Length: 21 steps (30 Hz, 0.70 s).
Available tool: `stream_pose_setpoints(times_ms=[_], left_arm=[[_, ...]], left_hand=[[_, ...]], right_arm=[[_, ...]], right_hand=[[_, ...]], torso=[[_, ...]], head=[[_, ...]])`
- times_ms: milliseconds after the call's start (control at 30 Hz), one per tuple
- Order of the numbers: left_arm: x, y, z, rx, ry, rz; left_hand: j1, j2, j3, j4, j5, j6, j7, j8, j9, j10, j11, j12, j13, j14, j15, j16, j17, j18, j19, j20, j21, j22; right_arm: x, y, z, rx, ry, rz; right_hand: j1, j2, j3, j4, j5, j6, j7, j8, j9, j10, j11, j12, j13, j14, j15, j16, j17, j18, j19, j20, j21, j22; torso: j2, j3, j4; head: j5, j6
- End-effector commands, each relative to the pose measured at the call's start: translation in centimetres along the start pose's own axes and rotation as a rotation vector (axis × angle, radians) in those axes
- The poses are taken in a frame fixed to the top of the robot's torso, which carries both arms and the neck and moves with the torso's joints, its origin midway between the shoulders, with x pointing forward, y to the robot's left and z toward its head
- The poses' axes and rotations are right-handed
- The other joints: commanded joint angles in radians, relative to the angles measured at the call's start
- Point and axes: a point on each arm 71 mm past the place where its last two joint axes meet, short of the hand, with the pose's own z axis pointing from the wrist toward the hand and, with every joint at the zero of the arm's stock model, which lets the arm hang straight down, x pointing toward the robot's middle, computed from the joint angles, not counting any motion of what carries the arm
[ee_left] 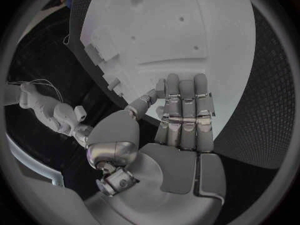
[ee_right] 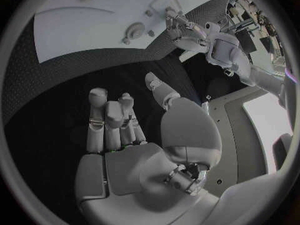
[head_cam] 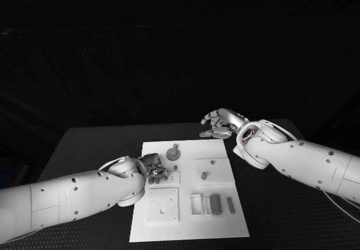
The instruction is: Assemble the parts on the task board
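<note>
The white task board (head_cam: 188, 219) lies in the middle of the black table. On it are a round grey part (head_cam: 172, 153), a short peg (head_cam: 203, 176) standing in a square block, and several grey bars (head_cam: 215, 204) near the front. My left hand (head_cam: 154, 169) hovers over the board's left edge; in the left wrist view the left hand (ee_left: 181, 115) has straight fingers and most likely holds something above the board (ee_left: 175, 25). My right hand (head_cam: 220, 125) is past the board's far edge over the table. In the right wrist view the right hand (ee_right: 119, 130) has loosely bent fingers and is empty.
A square white plate (head_cam: 163, 204) with small holes sits at the board's front left. Black table surface (head_cam: 90, 151) surrounds the board on all sides. The right wrist view shows the round part (ee_right: 133, 32) and my left hand (ee_right: 187, 30) over the board (ee_right: 81, 20).
</note>
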Motion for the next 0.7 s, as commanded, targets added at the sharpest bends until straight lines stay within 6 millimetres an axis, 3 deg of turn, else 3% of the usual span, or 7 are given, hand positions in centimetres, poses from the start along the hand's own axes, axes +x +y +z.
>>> stream_pose_setpoints(times_ms=[33, 700], left_arm=[[-0.06, -0.05, 0.01, 0.008, -0.023, -0.006], [0.03, 0.00, 0.09, 0.000, -0.009, 0.024]], left_hand=[[0.009, 0.001, 0.007, -0.002, 0.006, 0.091, -0.085, 0.004, 0.002, 0.001, -0.009, 0.004, 0.002, 0.006, -0.003, 0.006, -0.002, 0.006, 0.007, -0.003, 0.005, 0.002], [0.010, 0.000, 0.009, -0.003, 0.009, 0.092, -0.086, 0.005, 0.002, 0.002, -0.010, 0.005, 0.002, 0.007, -0.004, 0.008, -0.004, 0.005, 0.008, -0.004, 0.005, 0.004]], right_arm=[[0.05, 0.06, 0.01, -0.003, 0.009, 0.001], [0.02, -0.01, -0.03, -0.001, 0.010, 0.000]], right_hand=[[-0.003, 0.006, -0.001, 0.006, -0.001, -0.007, 0.015, 0.005, -0.001, -0.003, -0.001, 0.006, -0.002, -0.008, 0.001, 0.003, -0.001, 0.056, 0.007, -0.004, -0.005, 0.012], [-0.005, 0.005, -0.001, 0.009, -0.001, -0.007, 0.015, 0.005, -0.002, -0.003, -0.001, 0.007, -0.003, -0.008, 0.001, 0.003, -0.001, 0.056, 0.007, -0.004, -0.005, 0.012]], torso=[[0.000, -0.0002, 0.0004], [0.000, -0.0002, 0.0001]], head=[[-0.001, 0.001], [-0.001, 0.002]])
